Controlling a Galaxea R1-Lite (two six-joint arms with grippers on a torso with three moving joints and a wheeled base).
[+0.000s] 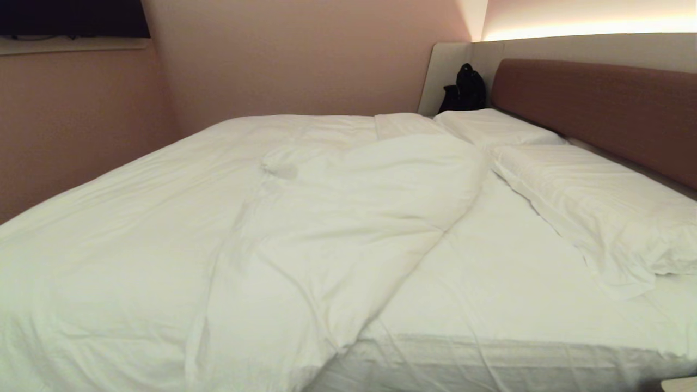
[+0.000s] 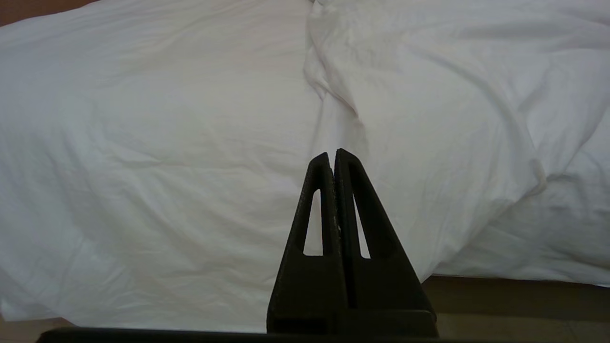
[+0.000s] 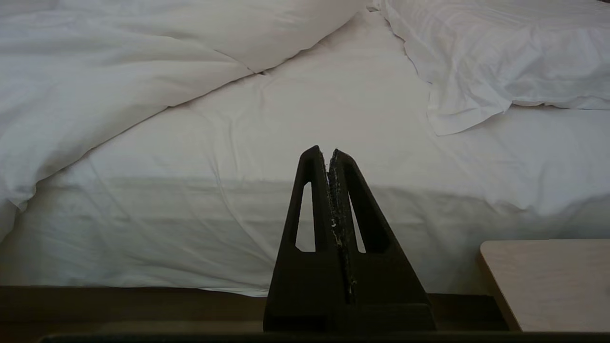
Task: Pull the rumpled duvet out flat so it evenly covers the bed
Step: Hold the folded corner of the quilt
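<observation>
The left gripper [image 2: 332,153] is pointing level at the side of the bed [image 1: 490,359] with its two black fingers pressed together and nothing between them, and it is touching no cloth. The right gripper [image 3: 325,151] is sitting the same way, fingers together and empty, facing the bare mattress side. Neither arm is showing in the head view, and the near edge of the bed is running off that picture's bottom.

The duvet [image 1: 305,218] is lying bunched over the half of the bed away from the headboard [image 1: 599,109], its puffy corner folded back and creased, hanging over the bed's side before the left gripper. Toward the headboard the fitted sheet [image 1: 490,256] is lying uncovered, with two pillows [image 1: 593,201] against the headboard. A pale nightstand corner [image 3: 548,281] is showing beside the bed. A dark bag [image 1: 465,90] is sitting beyond the headboard's far end.
</observation>
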